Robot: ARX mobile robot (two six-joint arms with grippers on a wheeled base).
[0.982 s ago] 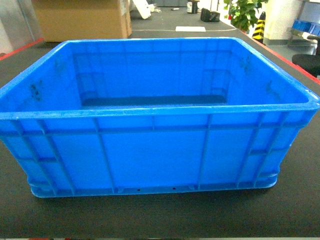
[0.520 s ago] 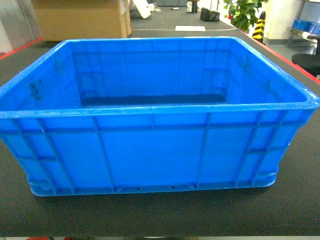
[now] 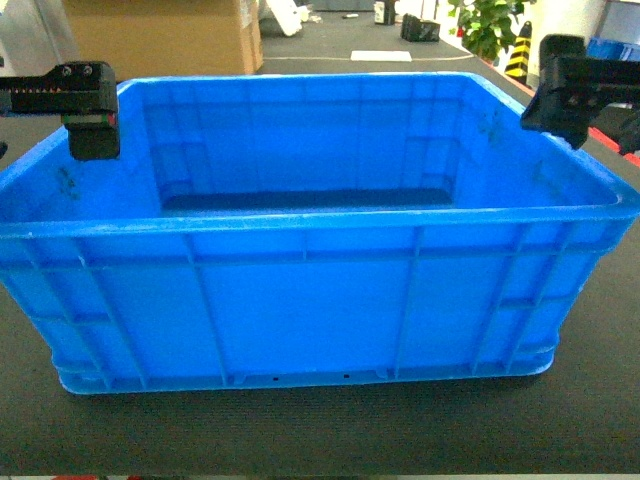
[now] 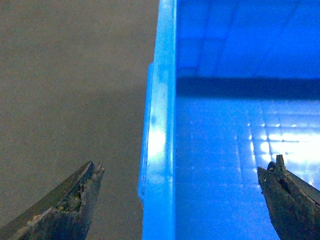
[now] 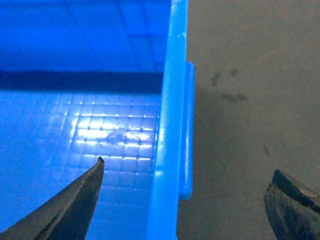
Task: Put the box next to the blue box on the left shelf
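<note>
The box (image 3: 310, 300), a large bright-blue ribbed crate, stands open and empty on a dark mat right in front of me. My left gripper (image 3: 92, 125) hangs open over its left rim. In the left wrist view that gripper (image 4: 182, 175) straddles the rim (image 4: 160, 150), one finger outside over the mat and one inside. My right gripper (image 3: 562, 95) is open over the right rim. In the right wrist view it (image 5: 185, 175) straddles that rim (image 5: 167, 150) the same way. Neither touches the box. The left shelf is out of view.
The dark mat (image 3: 300, 430) runs around the box, with a red stripe (image 3: 605, 140) along its right edge. Behind stand a cardboard carton (image 3: 165, 35), a potted plant (image 3: 490, 25) and a yellow-black post (image 3: 518, 55).
Both grippers have come into the head view, one at each side rim of the box. The box has not moved.
</note>
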